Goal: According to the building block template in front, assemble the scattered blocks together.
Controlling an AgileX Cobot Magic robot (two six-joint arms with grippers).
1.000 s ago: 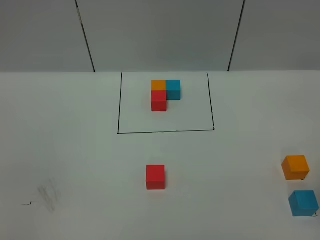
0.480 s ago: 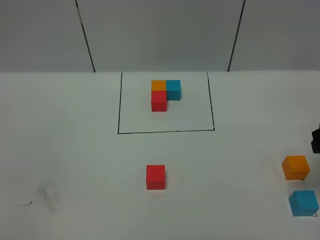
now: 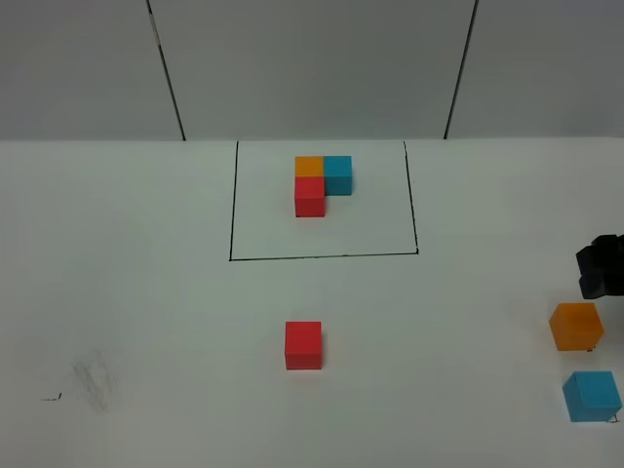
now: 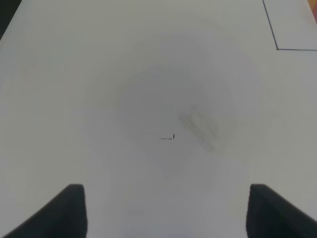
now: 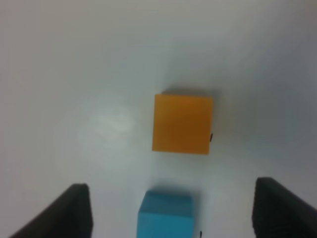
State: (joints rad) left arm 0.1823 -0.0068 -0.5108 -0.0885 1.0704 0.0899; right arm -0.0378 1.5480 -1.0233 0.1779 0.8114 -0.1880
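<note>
Table: nothing on it has shifted. Black frame sits at the far middle, and the template inside it is intact: orange and blue side by side at the back, red in front of the orange.

Change: the right gripper has come into the high view over the last second. It's now right of the frame and forward of it, just on the frame side of the orange block. Its jaws are spread and hold nothing. The wrist view looks down on the orange block ahead of the fingers.

Left gripper: spread, empty, over bare table left of and forward of the frame, near a smudge.

Loose blocks, none placed yet:
- red block, forward of the frame, well apart
- orange block, far right of the frame
- blue block, just forward of the orange one

My read: this is the approach for the first pick, with orange the likely target. Assembly hasn't started.
</note>
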